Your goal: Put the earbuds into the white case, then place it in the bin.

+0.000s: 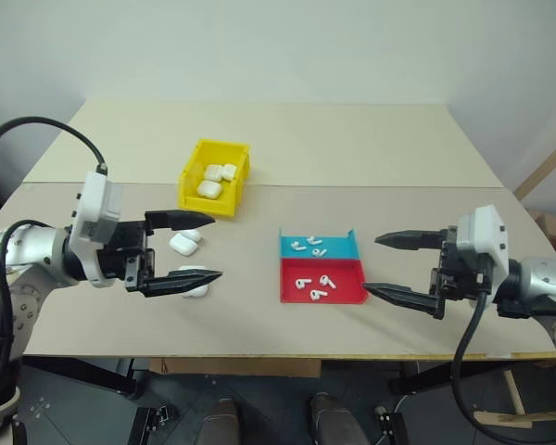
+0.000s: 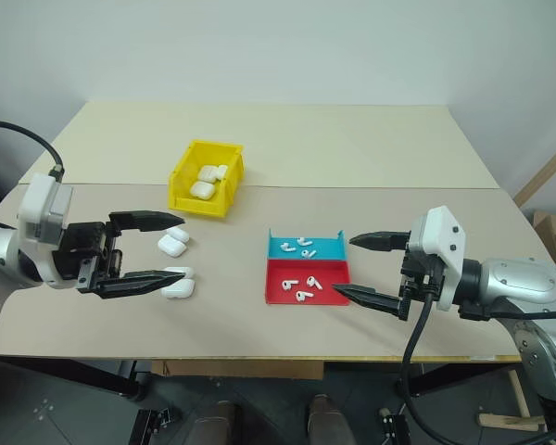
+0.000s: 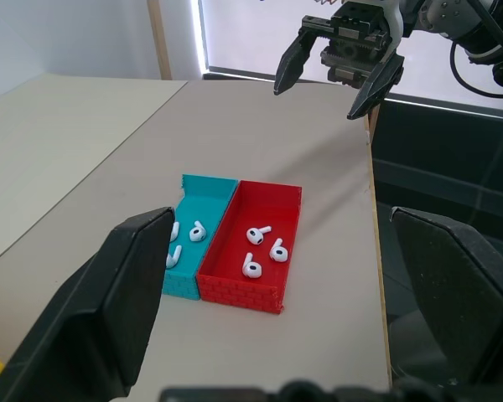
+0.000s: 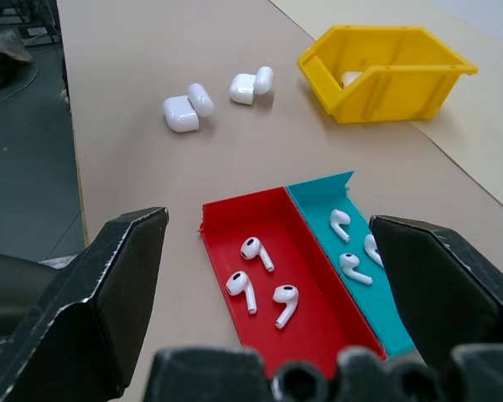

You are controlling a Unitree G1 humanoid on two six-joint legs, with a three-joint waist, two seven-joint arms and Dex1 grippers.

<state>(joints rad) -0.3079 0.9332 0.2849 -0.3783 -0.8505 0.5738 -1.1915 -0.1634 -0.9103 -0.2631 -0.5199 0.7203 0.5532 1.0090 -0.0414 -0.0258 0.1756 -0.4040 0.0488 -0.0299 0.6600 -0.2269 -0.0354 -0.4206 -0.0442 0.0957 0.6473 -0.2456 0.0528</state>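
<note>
White earbuds (image 1: 316, 282) lie in the blue-and-red tray (image 1: 352, 294), two open white cases (image 2: 175, 245) left of it, as both spread-fingered grippers (image 1: 181, 248) (image 1: 400, 266) hover; a low, centred pinch on one bud looks wisest.

A pale beige table (image 1: 352, 148) stands against a plain white wall (image 1: 278, 46), with a seam running across its top from side to side. Near the front edge sits a shallow tray (image 1: 338, 288), its far half blue and its near half red. A wooden strip (image 1: 544, 165) leans at the far right.
</note>
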